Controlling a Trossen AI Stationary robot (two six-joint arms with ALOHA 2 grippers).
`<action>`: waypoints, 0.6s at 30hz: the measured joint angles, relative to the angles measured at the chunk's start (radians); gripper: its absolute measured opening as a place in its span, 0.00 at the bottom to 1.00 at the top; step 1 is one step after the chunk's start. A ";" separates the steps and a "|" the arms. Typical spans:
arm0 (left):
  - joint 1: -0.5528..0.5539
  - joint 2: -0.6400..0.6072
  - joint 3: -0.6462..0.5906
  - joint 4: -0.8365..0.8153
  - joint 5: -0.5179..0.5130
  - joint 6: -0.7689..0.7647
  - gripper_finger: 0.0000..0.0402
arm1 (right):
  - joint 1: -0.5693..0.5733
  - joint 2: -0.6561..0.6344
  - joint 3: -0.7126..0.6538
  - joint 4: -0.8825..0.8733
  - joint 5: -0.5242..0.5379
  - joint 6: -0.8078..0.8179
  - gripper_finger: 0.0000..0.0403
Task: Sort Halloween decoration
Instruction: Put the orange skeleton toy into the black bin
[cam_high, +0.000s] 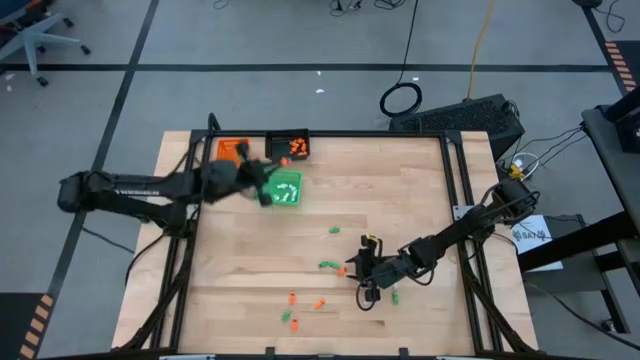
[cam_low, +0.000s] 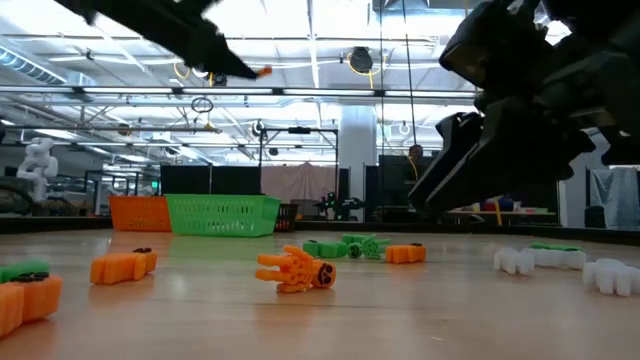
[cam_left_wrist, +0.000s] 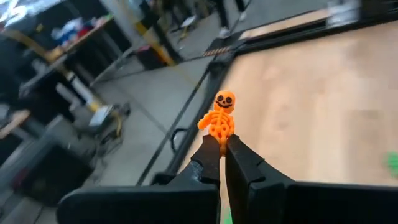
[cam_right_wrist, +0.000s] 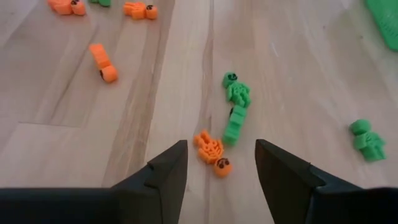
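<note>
1. High view — left gripper (cam_high: 262, 185) hangs by the green tray (cam_high: 287, 189), likely delivering.
2. Left wrist — it's clamped on an orange skeleton (cam_left_wrist: 219, 118).
3. Right wrist — right gripper (cam_right_wrist: 221, 163), jaws apart, straddles another orange skeleton (cam_right_wrist: 211, 151) (next pick, seemingly).

We list: orange skeleton piece (cam_left_wrist: 219, 118) with black smiling face, green figures (cam_right_wrist: 236, 93), orange pieces (cam_right_wrist: 102, 63), white pieces (cam_low: 540, 260), green tray (cam_high: 286, 188), pale wood-grain worktop (cam_high: 400, 190), dark claw fingers (cam_right_wrist: 165, 171).

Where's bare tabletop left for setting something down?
Bare: the right half behind the right gripper, and the near-left corner. Crowded: the near-middle strip of scattered orange and green pieces, and the far-left corner with the green tray and left gripper.
</note>
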 joint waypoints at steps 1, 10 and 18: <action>0.055 0.008 0.000 0.011 0.024 -0.001 0.00 | -0.002 -0.001 0.000 0.001 0.000 -0.006 0.43; 0.444 0.160 -0.001 0.125 0.284 -0.133 0.00 | -0.026 -0.001 0.000 -0.002 0.000 -0.085 0.43; 0.584 0.419 0.050 0.145 0.406 -0.209 0.00 | -0.049 -0.001 0.000 -0.002 -0.002 -0.116 0.42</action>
